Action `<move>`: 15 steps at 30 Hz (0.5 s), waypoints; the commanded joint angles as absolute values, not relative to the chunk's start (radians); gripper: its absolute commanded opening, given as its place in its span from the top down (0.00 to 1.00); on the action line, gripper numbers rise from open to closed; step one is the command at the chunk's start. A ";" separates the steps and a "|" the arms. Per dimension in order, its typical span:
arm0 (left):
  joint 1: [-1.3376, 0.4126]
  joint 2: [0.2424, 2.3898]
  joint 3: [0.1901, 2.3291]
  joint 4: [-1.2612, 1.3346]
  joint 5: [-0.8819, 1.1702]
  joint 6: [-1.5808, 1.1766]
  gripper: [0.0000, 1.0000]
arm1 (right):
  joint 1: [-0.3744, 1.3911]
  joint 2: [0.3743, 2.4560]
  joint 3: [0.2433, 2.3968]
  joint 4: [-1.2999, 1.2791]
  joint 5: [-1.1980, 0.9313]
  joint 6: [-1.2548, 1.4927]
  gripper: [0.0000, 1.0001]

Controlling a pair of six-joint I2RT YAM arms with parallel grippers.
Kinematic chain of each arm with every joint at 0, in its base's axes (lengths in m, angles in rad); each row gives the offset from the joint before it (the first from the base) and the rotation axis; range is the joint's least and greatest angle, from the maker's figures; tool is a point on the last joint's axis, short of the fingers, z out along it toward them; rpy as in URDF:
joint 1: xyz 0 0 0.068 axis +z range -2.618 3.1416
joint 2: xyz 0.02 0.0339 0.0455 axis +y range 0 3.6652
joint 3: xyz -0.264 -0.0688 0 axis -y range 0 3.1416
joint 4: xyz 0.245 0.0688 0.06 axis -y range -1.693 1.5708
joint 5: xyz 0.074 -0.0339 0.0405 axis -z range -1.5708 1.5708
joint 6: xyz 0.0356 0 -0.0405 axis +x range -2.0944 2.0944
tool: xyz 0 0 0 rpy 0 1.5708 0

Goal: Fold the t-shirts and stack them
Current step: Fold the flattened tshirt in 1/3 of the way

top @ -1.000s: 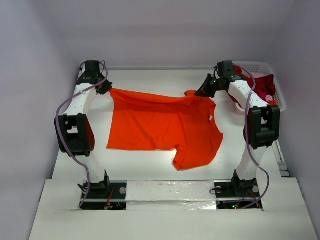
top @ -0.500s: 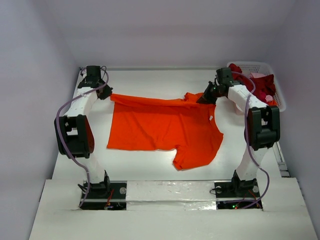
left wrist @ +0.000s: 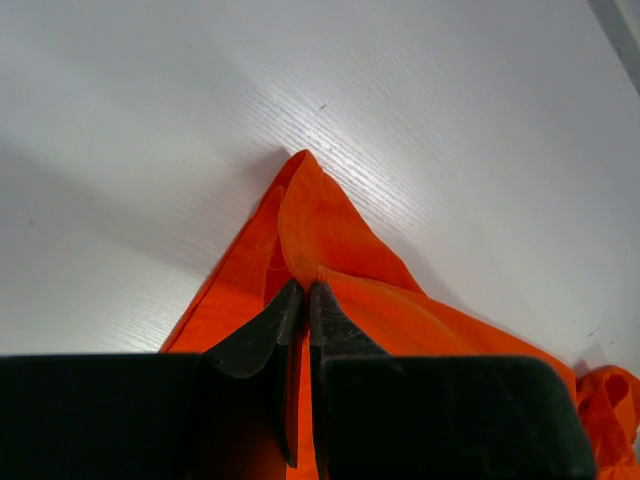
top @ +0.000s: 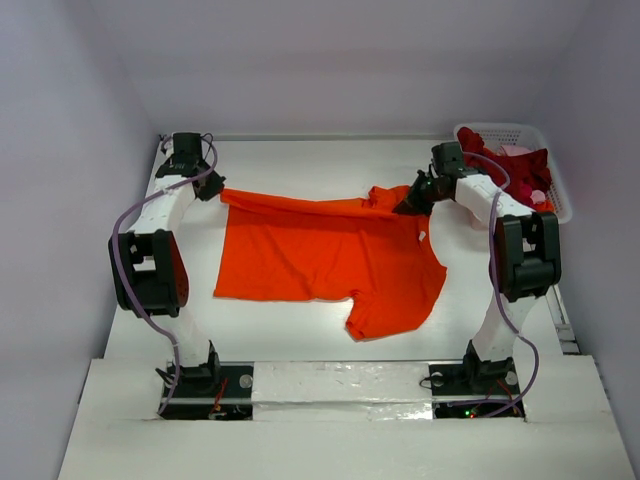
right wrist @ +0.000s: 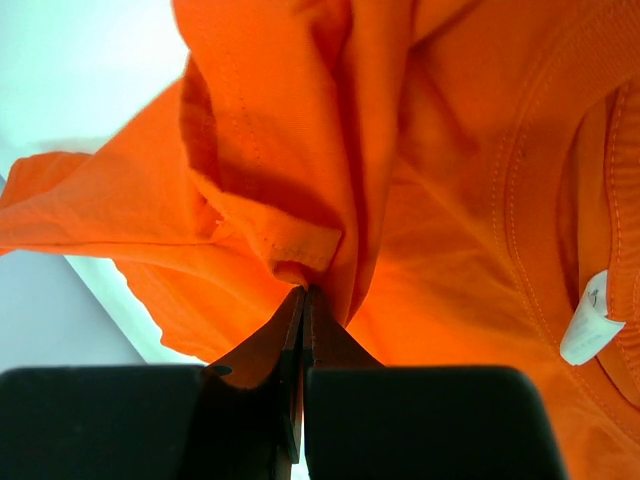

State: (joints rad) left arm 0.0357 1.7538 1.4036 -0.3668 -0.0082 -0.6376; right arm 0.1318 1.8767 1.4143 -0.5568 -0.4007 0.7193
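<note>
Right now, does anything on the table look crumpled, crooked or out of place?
Yes. The orange t-shirt lies mostly flat, but its far sleeve is bunched into folds where the shut right gripper pinches it. The left gripper pinches the far hem corner. Nothing looks torn.

Top view: fixed high at the near side, looking down across the whole table (top: 320, 165). Wrist views: close range, sighting along the left gripper (left wrist: 304, 300) and right gripper (right wrist: 303, 300). All three share the orange t-shirt (top: 320, 250), seemingly its far edge.
</note>
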 commanded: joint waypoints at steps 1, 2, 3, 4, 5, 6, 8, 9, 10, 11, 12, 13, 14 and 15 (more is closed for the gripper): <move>0.044 1.712 1.374 -0.371 -0.029 -0.646 1.00 | 0.135 1.833 1.387 -0.532 -0.420 0.742 1.00; 0.035 1.710 1.361 -0.368 -0.031 -0.646 1.00 | 0.135 1.833 1.379 -0.526 -0.423 0.750 1.00; 0.035 1.709 1.355 -0.367 -0.035 -0.646 1.00 | 0.135 1.832 1.371 -0.523 -0.425 0.753 1.00; 0.035 1.709 1.347 -0.365 -0.040 -0.644 1.00 | 0.135 1.832 1.361 -0.522 -0.429 0.756 1.00; 0.035 1.709 1.333 -0.362 -0.040 -0.644 1.00 | 0.135 1.833 1.356 -0.522 -0.430 0.758 1.00; 0.035 1.709 1.325 -0.362 -0.040 -0.644 1.00 | 0.135 1.832 1.351 -0.522 -0.430 0.758 1.00; 0.035 1.703 1.298 -0.354 -0.040 -0.644 1.00 | 0.135 1.824 1.333 -0.517 -0.431 0.765 1.00; 0.035 1.701 1.290 -0.353 -0.040 -0.644 1.00 | 0.135 1.819 1.324 -0.514 -0.431 0.768 1.00; 0.035 1.695 1.282 -0.350 -0.040 -0.644 1.00 | 0.135 1.816 1.313 -0.511 -0.430 0.772 1.00; 0.035 1.692 1.270 -0.348 -0.038 -0.644 1.00 | 0.135 1.812 1.296 -0.506 -0.428 0.778 1.00; 0.035 1.689 1.266 -0.348 -0.037 -0.644 1.00 | 0.135 1.801 1.286 -0.502 -0.426 0.782 1.00; 0.026 1.686 1.262 -0.348 -0.037 -0.643 1.00 | 0.135 1.796 1.276 -0.499 -0.425 0.785 1.00; 0.026 1.687 1.256 -0.348 -0.038 -0.643 1.00 | 0.135 1.792 1.258 -0.492 -0.423 0.793 1.00; 0.026 1.684 1.252 -0.348 -0.038 -0.641 1.00 | 0.135 1.784 1.249 -0.488 -0.425 0.798 1.00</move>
State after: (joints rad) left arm 0.0322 1.7527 1.2655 -0.3637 -0.0185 -0.6376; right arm 0.1318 1.8481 1.2747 -0.5297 -0.4194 0.7719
